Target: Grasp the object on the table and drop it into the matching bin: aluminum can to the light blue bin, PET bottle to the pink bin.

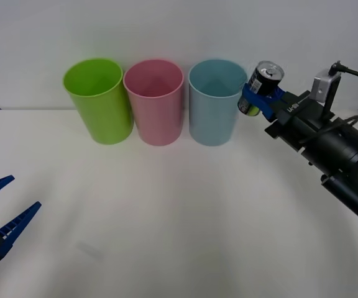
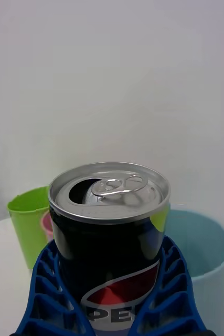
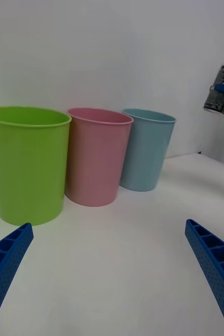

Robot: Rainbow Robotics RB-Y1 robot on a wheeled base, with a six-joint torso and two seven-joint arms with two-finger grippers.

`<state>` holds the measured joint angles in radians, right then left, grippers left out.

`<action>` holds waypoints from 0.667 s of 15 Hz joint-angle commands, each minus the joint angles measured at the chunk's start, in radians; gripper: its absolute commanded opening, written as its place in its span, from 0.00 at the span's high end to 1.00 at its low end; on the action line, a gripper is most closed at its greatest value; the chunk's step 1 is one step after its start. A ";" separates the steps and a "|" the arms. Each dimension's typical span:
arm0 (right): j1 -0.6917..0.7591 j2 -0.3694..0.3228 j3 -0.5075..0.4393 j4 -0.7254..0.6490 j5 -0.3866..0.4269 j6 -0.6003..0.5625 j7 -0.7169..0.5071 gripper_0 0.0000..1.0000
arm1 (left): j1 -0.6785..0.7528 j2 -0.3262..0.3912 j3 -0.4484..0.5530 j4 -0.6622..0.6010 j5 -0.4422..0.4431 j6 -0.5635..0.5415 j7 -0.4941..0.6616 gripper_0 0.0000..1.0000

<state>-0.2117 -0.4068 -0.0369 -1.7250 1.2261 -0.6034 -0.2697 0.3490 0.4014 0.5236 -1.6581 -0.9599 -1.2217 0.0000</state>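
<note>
While right end effector (image 1: 258, 93) pinches can (image 1: 261, 87) beside light blue bin (image 1: 213, 112), left end effector (image 1: 2, 217) spread.

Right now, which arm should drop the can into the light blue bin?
Right. The right gripper already holds the can aloft beside the light blue bin; the left gripper sits open, far off.
</note>
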 commanded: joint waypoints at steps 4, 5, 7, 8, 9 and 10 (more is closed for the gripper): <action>-0.233 0.051 -0.028 0.251 0.092 0.005 0.000 1.00 | 0.000 0.000 0.000 0.000 0.000 0.000 0.000 0.00; -0.262 0.075 -0.044 0.283 0.127 0.005 0.000 1.00 | 0.000 0.000 0.000 0.000 0.000 0.000 0.000 0.00; -0.316 0.117 -0.066 0.340 0.178 0.005 0.004 1.00 | 0.000 0.000 0.000 0.000 0.000 0.000 0.000 0.00; -0.341 0.141 -0.083 0.367 0.211 0.005 0.006 1.00 | 0.000 0.000 0.000 0.000 0.000 0.000 0.000 0.00; -0.364 0.163 -0.098 0.392 0.243 0.005 0.006 1.00 | 0.000 0.000 0.000 0.000 0.000 0.000 0.000 0.00; -0.385 0.180 -0.112 0.416 0.263 0.005 0.009 1.00 | 0.000 0.000 0.000 0.000 0.000 0.000 0.000 0.00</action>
<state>-0.5807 -0.2399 -0.1385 -1.3266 1.4735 -0.5982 -0.2628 0.3491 0.4014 0.5236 -1.6581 -0.9599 -1.2217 0.0000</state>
